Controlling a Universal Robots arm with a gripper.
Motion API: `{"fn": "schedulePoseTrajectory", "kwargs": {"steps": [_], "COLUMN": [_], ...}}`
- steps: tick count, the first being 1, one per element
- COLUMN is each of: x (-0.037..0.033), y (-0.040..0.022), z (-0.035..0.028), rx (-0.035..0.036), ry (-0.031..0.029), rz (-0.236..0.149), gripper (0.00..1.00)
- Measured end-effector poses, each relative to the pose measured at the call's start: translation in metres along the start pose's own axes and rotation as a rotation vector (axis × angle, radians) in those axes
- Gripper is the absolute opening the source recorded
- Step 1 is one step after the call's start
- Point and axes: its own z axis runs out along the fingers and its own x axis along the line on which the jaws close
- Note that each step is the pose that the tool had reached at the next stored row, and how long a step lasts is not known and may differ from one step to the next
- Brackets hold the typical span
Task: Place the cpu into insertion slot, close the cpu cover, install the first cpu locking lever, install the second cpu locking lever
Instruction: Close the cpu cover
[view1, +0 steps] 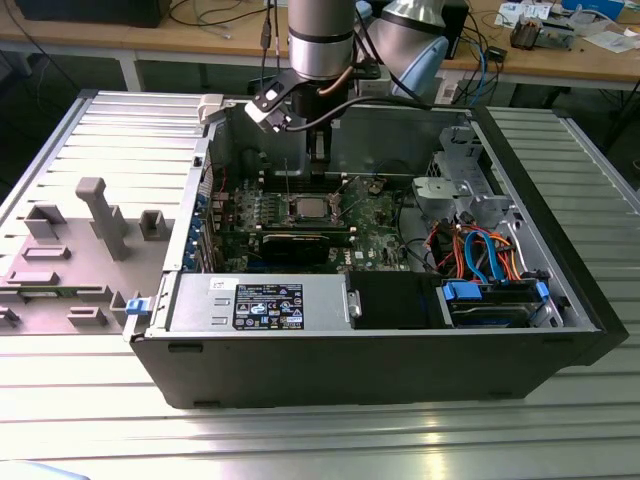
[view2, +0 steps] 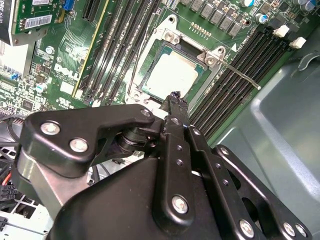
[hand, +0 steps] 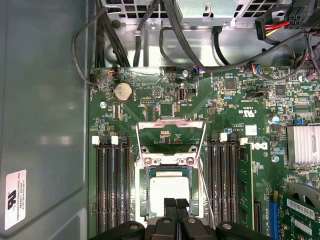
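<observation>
Hovering hand: the hand (hand: 175, 205) hangs low over the cpu. Its fingers are drawn narrow with a slit between them and hold nothing.
Cpu: the cpu (hand: 169, 189) lies flat in the slot (view2: 150, 47), silver top up. Both wrist views suggest it is clear of the fingertips, so placement looks done.
Cover: the cover (hand: 170, 124) stands tipped back on its hinge. The board (hand: 150, 95) shows through its window, and the slot is open from above.
Lever: one lever (view2: 240, 75) juts out over the memory slots (view2: 235, 55), unlatched. This is probably so the cover can swing freely.
Arm: in the exterior view it reaches straight down, which keeps it off the case walls and the cables (view1: 480, 250).
Case: the case (view1: 350, 370) lies on its side on the bench (view1: 300, 440), open face up for access.
Task state: cpu seated, cover not yet closed, lever not yet installed.
</observation>
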Motion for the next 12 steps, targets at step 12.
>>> {"fn": "schedulePoseTrajectory", "kwargs": {"steps": [12], "x": [0.0], "y": [0.0015], "z": [-0.0005], "rx": [0.0097], "ry": [0.0005], "rz": [0.0], "gripper": [0.11]}}
